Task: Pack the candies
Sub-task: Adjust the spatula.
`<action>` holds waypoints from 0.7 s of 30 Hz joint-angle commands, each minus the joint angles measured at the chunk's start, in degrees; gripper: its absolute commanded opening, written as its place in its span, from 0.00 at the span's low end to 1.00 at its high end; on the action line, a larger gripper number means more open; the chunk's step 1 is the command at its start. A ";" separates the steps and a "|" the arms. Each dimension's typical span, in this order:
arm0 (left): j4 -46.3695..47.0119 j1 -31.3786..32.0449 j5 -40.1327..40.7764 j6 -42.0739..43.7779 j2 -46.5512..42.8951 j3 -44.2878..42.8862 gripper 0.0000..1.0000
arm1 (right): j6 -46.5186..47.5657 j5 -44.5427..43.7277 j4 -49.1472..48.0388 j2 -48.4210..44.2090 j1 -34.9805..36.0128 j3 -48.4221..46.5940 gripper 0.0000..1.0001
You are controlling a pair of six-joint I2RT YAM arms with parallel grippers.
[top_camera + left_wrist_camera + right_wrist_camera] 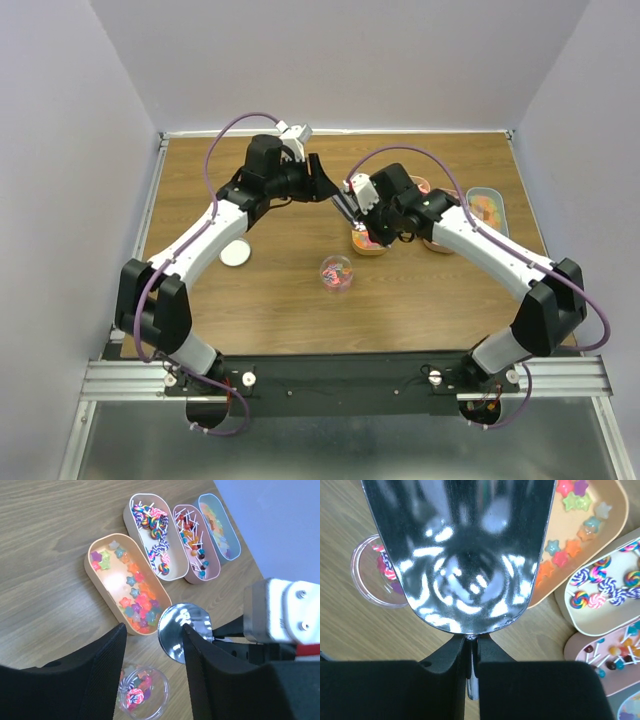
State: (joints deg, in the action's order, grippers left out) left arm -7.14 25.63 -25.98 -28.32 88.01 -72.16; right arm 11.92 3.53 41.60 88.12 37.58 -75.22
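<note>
The candies are small coloured stars in an orange tray [102, 587], also in the right wrist view [580, 535]. Some lie in a clear cup [336, 272], seen in the left wrist view [141, 691] and the right wrist view [372, 575]. My right gripper [471, 645] is shut on the handle of a metal scoop [460, 545]. The scoop's bowl is empty and hangs between the cup and the orange tray; it also shows in the left wrist view [184, 630]. My left gripper [152, 635] is open and empty, above the cup and beside the scoop.
A white tray [131, 507] holds swirl lollipops. A pink tray [212, 575] holds small lollipops and a teal tray [237, 550] holds sweets; all lie side by side at the right. A white lid [236, 253] lies left of the cup.
</note>
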 commanded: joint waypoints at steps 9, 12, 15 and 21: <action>-4.38 0.30 -3.73 0.98 5.16 -4.30 0.43 | 3.19 -3.09 -3.72 -2.51 1.35 0.42 0.01; -3.68 0.30 -5.57 0.72 5.60 -4.39 0.29 | 3.11 -3.18 -4.16 -3.04 1.70 1.21 0.01; -2.97 0.30 -7.94 0.10 5.95 -3.95 0.10 | 2.67 -3.18 -6.44 -5.48 1.88 2.79 0.01; -0.09 -1.10 -15.41 -3.48 6.30 -1.94 0.00 | 0.74 -3.18 -11.89 -11.47 1.88 7.19 0.01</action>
State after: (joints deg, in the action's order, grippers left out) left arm -9.41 25.54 -34.79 -30.26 93.06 -75.33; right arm 13.89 0.89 36.36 82.41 38.89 -69.63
